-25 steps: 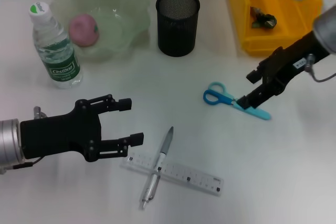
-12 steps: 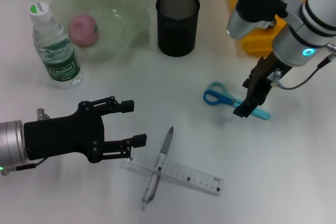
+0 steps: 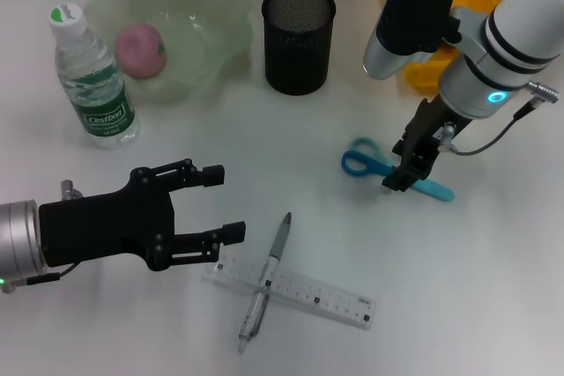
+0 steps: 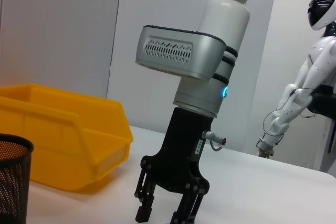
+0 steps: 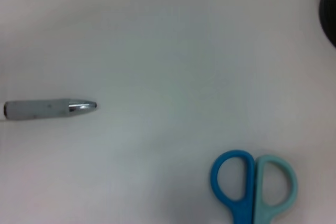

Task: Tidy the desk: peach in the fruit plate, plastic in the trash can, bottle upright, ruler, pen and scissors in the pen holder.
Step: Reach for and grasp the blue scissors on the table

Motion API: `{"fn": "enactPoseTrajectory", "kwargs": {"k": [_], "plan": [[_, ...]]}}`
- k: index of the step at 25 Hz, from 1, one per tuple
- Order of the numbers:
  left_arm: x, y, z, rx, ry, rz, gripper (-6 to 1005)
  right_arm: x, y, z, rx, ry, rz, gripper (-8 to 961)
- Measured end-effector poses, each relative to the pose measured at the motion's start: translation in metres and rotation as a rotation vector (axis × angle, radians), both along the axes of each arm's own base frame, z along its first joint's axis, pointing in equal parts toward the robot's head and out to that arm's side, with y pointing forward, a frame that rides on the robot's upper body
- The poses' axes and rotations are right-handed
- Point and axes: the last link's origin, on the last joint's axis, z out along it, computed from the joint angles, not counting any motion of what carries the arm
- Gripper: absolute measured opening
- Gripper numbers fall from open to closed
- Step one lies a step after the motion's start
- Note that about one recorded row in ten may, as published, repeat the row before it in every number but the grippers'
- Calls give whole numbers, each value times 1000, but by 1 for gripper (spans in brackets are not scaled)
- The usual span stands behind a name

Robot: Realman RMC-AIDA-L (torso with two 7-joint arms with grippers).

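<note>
Right pincer [image 3: 401, 175]: positioned directly above the scissors [image 3: 388, 167] on the table [image 3: 493, 288], fingers spread, nothing gripped. Left pincer [image 3: 211, 204]: spread, hovering above the table just beside the ruler [image 3: 304, 290]. Pen [image 3: 267, 277]: lying crosswise on the ruler. Peach [image 3: 141, 49]: in the fruit plate [image 3: 207, 24]. Bottle [image 3: 91, 81]: upright, beside the plate. Pen holder [image 3: 298, 39]: standing between the plate and the yellow bin [image 3: 423, 41]
</note>
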Motion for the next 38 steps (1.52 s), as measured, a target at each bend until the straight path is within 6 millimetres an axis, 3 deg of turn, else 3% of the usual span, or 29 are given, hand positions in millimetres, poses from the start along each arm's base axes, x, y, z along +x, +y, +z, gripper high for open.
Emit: {"fn": "enactPoseTrajectory", "kwargs": {"k": [5, 10, 13, 32, 38], "plan": [[1, 1, 0, 0, -1, -2, 810, -1, 1, -3, 4, 9, 6, 553], [2, 2, 0, 2, -3, -5, 810, 0, 0, -5, 2, -4, 22, 527], [2, 2, 0, 2, -3, -6, 810, 1, 0, -6, 0, -8, 19, 422], [3, 4, 3, 12, -10, -8, 810, 0, -2, -9, -5, -4, 16, 224], [4, 5, 4, 6, -14, -3, 810, 0, -2, -10, -8, -5, 15, 223]]}}
